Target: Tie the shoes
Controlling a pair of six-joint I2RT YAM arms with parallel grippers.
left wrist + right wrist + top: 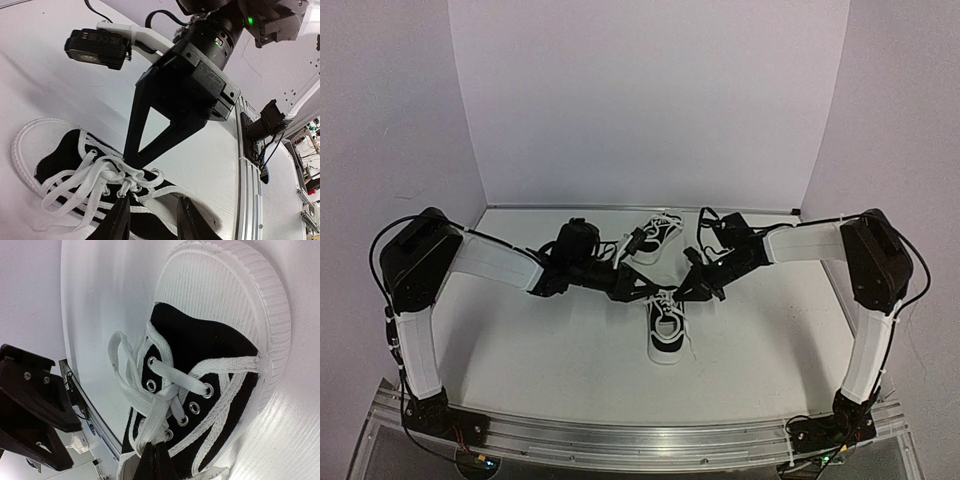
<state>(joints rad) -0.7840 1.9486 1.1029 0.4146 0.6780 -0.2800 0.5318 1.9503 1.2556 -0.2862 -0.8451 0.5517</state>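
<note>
One black sneaker (667, 338) with a white sole lies mid-table, heel toward me. The second sneaker (660, 236) lies behind it. Both grippers meet over the near shoe's laces. My left gripper (648, 292) is open, its fingers (119, 220) straddling the shoe's collar just behind the lace crossing (120, 177). It holds nothing. My right gripper (683, 291) is shut, pinching a white lace (161, 410) near the top eyelets of the shoe (200, 340). In the left wrist view its closed tips (131, 161) press on the lace bundle.
The white table (540, 340) is enclosed by white walls at the back and sides. An aluminium rail (640, 438) runs along the near edge. Loose lace ends trail beside the near shoe (690, 345). The left gripper's body (30, 410) shows in the right wrist view.
</note>
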